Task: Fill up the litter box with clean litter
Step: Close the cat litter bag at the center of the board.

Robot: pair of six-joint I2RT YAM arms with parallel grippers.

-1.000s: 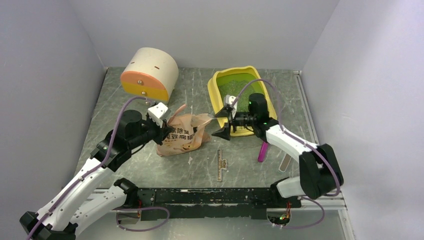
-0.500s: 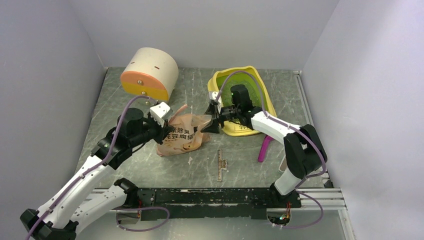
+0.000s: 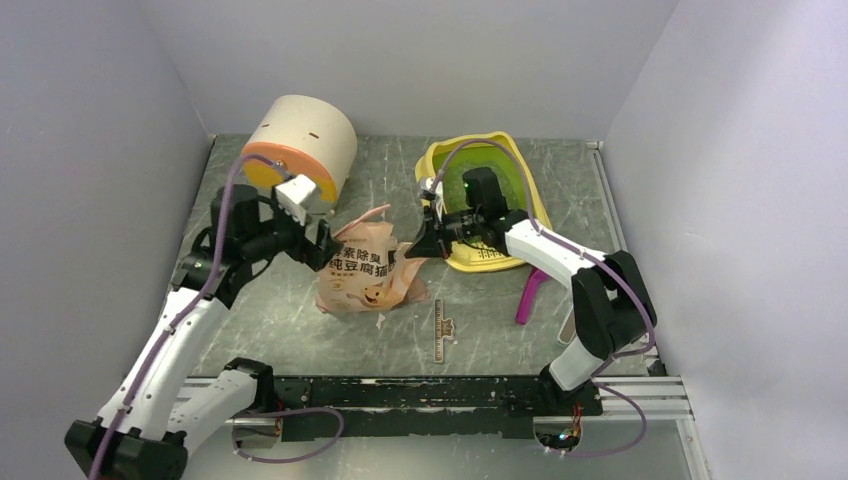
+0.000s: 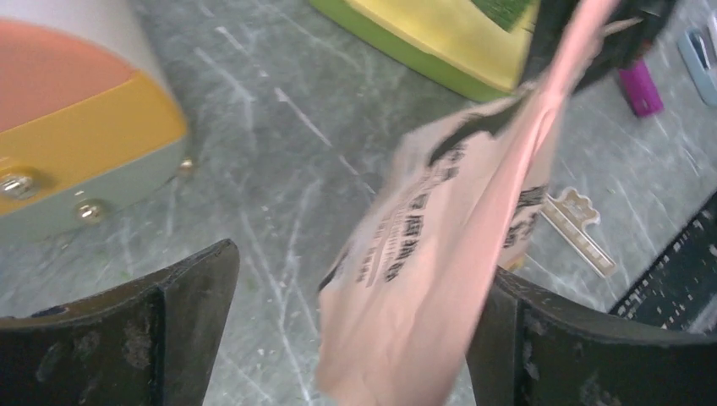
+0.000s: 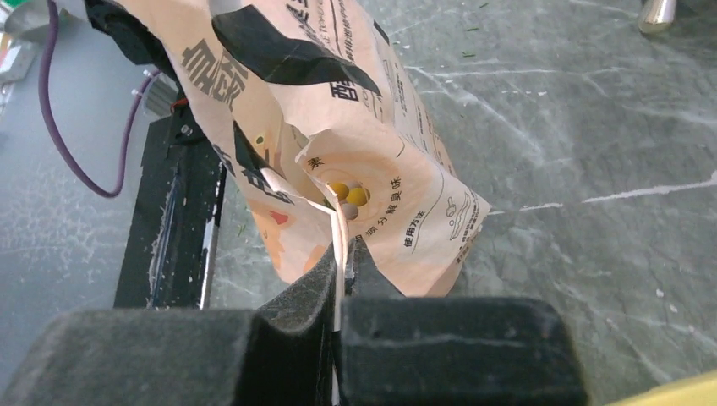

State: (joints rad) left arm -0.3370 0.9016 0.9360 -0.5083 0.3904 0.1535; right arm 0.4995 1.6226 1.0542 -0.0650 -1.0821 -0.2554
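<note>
- A pink printed bag [image 3: 362,272] sits slumped in the middle of the grey tabletop [image 3: 330,340], between the two arms, with its top corner raised toward the right.
- The right hand [image 3: 418,246] is pinched tight on a thin edge of that raised corner. This probably gives it control of the bag's mouth for tipping toward the box.
- The left hand [image 3: 322,247] has its fingers spread wide and grips nothing. The bag's left side lies between them; whether it touches a finger I cannot tell.
- The litter box [image 3: 478,260], yellow with a green inside, sits at the back right, just behind the right hand, whose arm reaches across it. It is near the bag, so a pour would be short.
- A magenta scoop [image 3: 530,295] lies beside the box, with neither hand on it.
</note>
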